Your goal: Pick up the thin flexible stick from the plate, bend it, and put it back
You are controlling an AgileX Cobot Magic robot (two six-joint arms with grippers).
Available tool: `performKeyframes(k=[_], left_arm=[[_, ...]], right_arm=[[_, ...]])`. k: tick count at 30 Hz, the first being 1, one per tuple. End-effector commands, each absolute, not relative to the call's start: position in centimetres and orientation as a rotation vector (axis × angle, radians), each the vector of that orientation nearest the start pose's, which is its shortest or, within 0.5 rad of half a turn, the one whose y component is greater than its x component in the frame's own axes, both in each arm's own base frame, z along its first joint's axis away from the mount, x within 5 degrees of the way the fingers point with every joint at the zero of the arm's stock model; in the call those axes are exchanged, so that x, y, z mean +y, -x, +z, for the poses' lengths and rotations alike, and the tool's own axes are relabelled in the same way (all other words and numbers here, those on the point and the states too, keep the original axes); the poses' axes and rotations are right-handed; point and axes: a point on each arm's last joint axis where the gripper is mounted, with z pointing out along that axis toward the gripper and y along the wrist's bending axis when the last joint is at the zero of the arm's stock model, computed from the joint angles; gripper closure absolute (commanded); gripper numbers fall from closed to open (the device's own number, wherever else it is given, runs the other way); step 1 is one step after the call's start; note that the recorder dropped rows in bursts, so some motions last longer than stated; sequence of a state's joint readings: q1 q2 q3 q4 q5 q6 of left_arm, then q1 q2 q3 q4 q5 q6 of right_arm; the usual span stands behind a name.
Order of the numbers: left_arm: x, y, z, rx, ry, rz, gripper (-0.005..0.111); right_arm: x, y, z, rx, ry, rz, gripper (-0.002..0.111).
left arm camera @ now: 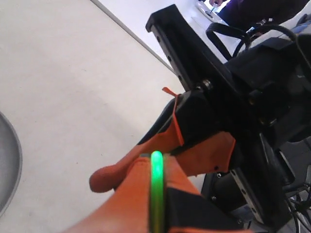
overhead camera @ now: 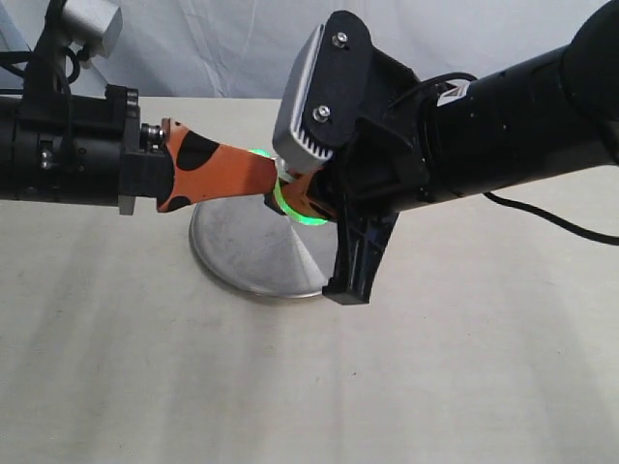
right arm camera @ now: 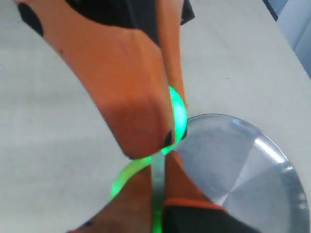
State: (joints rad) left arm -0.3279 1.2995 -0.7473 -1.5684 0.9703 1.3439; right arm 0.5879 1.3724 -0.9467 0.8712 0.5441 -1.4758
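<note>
Both grippers meet above the plate [overhead camera: 247, 253], each shut on an end of the thin flexible stick [overhead camera: 283, 201], which glows bright green and curves in a tight arc between them. My left gripper [overhead camera: 271, 179], with orange fingers, reaches in from the left; the stick [left arm camera: 156, 189] runs pinched between its pads. My right gripper [overhead camera: 300, 193] comes from the right, mostly hidden behind its own wrist camera. In the right wrist view the stick [right arm camera: 178, 116] bends round the left gripper's orange finger [right arm camera: 136, 97] and back into my right gripper [right arm camera: 158, 194], over the shiny plate [right arm camera: 243, 170].
The plate rests on a pale beige table [overhead camera: 309, 387]. The table's far edge [left arm camera: 127, 30] shows in the left wrist view. The right arm's black body [overhead camera: 503, 126] and a cable [overhead camera: 551, 220] hang over the table's right side.
</note>
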Motion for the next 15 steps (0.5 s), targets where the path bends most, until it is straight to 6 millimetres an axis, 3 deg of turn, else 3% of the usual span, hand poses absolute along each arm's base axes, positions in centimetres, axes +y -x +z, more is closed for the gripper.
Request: performKeyframes(k=[1, 15], left_arm=[[-14.62, -22.12, 30.07, 1.891, -0.506, -1.311, 0.107], [-14.58, -22.27, 30.18, 1.885, -0.475, -1.317, 0.107]], right_arm=[[19.80, -19.67, 28.64, 1.554, 1.747, 0.540, 0.109], [19.79, -19.82, 28.68, 1.362, 1.864, 0.424, 0.109]])
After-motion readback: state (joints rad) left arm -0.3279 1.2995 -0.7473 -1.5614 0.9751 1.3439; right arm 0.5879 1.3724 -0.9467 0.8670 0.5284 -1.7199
